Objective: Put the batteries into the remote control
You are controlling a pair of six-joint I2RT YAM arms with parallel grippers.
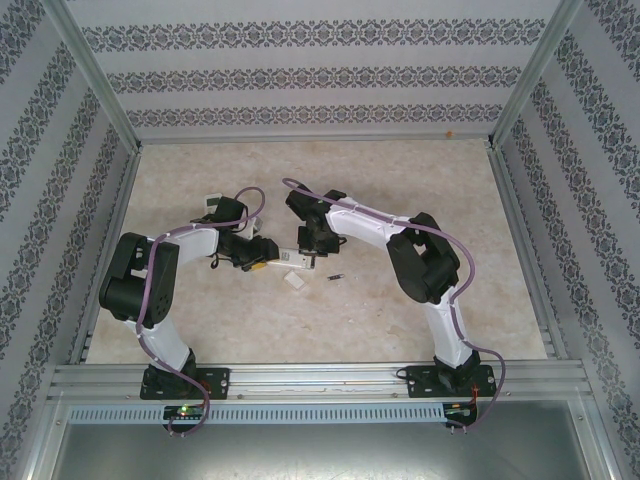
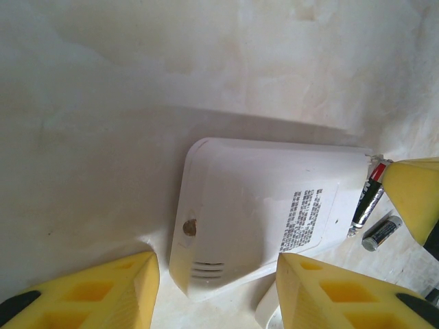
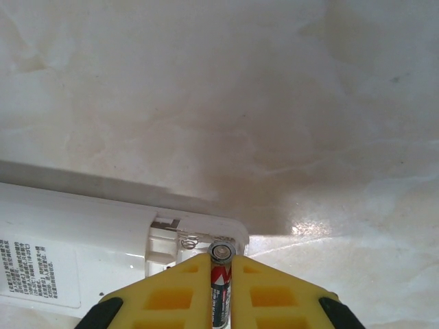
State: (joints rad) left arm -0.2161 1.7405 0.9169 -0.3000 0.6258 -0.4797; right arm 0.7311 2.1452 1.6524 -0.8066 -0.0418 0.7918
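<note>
The white remote control (image 2: 260, 219) lies back side up, its rounded end between the yellow fingers (image 2: 116, 288) of my left gripper (image 2: 216, 259), which is shut on it. Its open battery compartment (image 3: 175, 240) with a small spring (image 3: 190, 241) faces my right gripper (image 3: 221, 264). That gripper is shut on a dark and red battery (image 3: 221, 291), whose metal tip sits at the compartment's corner. From the left wrist view the same battery (image 2: 370, 195) stands at the remote's far end. From above, the two grippers (image 1: 262, 255) (image 1: 313, 250) meet over the remote control (image 1: 290, 258).
A loose battery (image 1: 335, 277) (image 2: 382, 233) lies on the beige table just right of the remote. A small white piece (image 1: 295, 282) rests in front of the remote. Aluminium frame rails and patterned walls (image 1: 60, 180) enclose the table.
</note>
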